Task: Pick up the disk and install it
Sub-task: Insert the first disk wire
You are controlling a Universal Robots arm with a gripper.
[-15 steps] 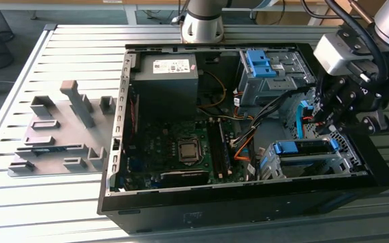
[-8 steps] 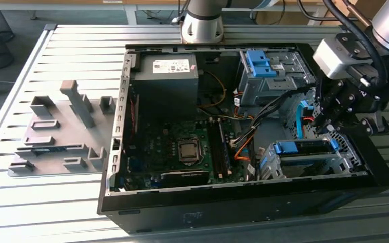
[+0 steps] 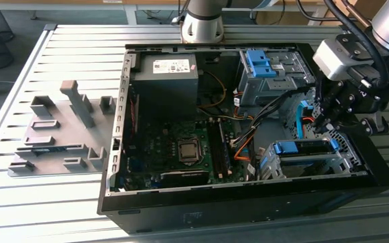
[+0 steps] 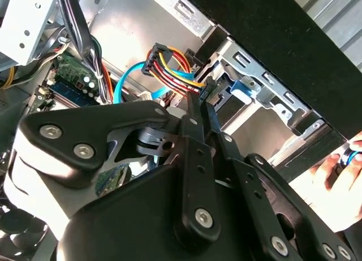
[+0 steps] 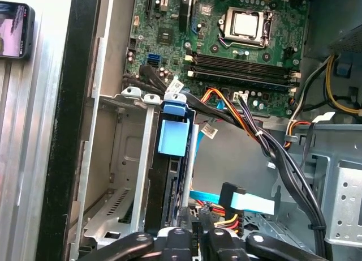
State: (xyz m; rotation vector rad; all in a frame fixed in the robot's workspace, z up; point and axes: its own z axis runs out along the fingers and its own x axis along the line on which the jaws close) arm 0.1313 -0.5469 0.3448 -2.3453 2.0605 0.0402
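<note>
- Exterior view: the gripper [image 3: 331, 117] hangs inside the open case [image 3: 248, 212] on the tabletop [image 3: 66, 202], just above the disk [image 3: 306, 148] seated in the near bay [image 3: 309, 164].
- Second wrist view: fingers [image 4: 198, 111] pressed together, holding nothing, beside the cables [image 4: 169, 68].
- First wrist view: disk [image 5: 172, 139] upright in the bay [image 5: 121, 159], below the motherboard [image 5: 226, 34].

Disk [image 5: 173, 137] perhaps half-hidden in bay [image 5: 121, 159]

No print can be read anywhere. The white sticker [image 3: 172, 66] on the big dark grey power-supply box [image 3: 166, 83], at about eleven o'clock inside the open black computer case [image 3: 248, 202], bears lines too small to read.
</note>
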